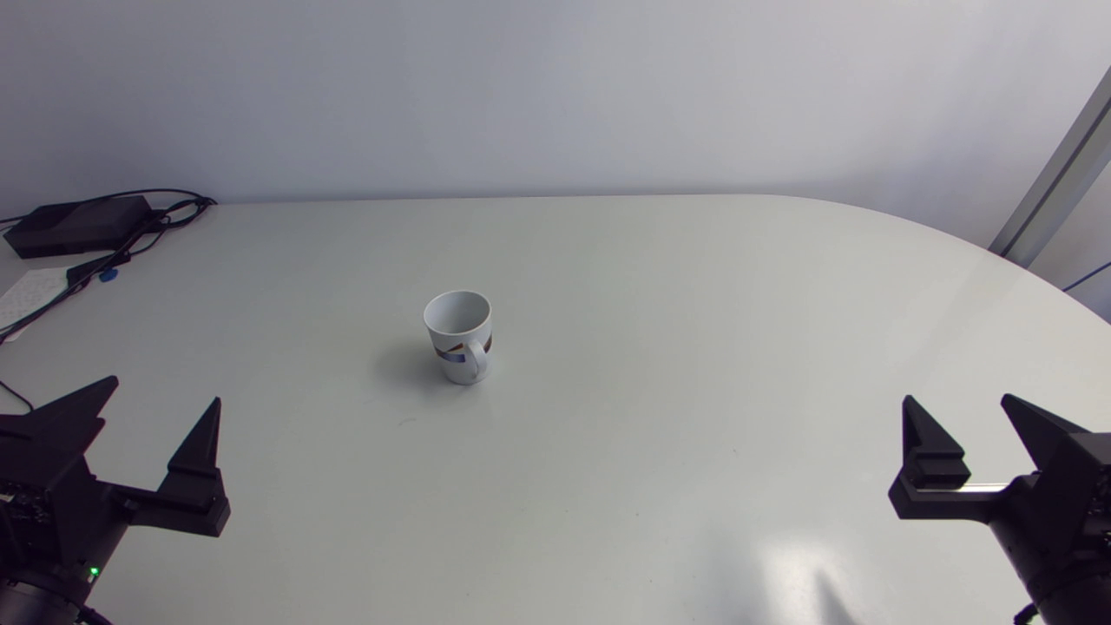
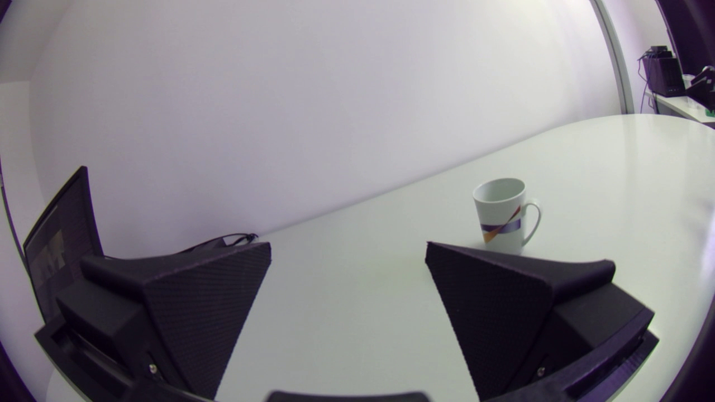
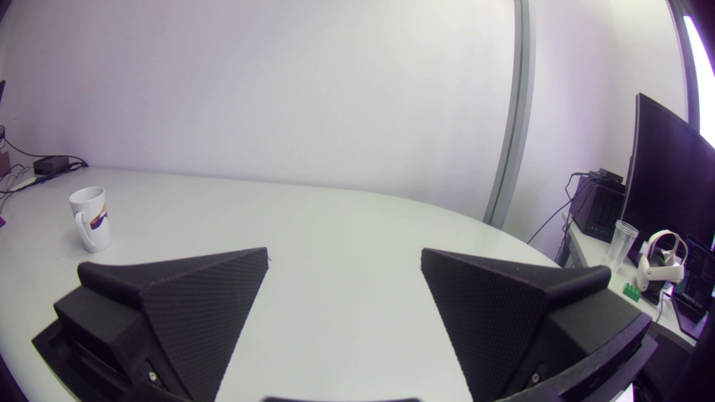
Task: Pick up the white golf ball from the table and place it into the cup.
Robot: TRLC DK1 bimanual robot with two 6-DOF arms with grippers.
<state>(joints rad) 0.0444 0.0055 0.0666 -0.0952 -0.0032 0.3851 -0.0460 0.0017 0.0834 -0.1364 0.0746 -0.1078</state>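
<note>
A white cup with a coloured stripe and a handle stands upright in the middle of the table. The left wrist view shows the cup ahead of my gripper, beyond the finger nearer the table's middle. In the right wrist view the cup stands far off beside the gripper. No white golf ball shows in any view. My left gripper rests near the front left, open and empty. My right gripper rests near the front right, open and empty. Both grippers show wide gaps over bare table.
A black box with cables lies at the table's far left corner, beside a sheet of paper. The table's far right edge curves round.
</note>
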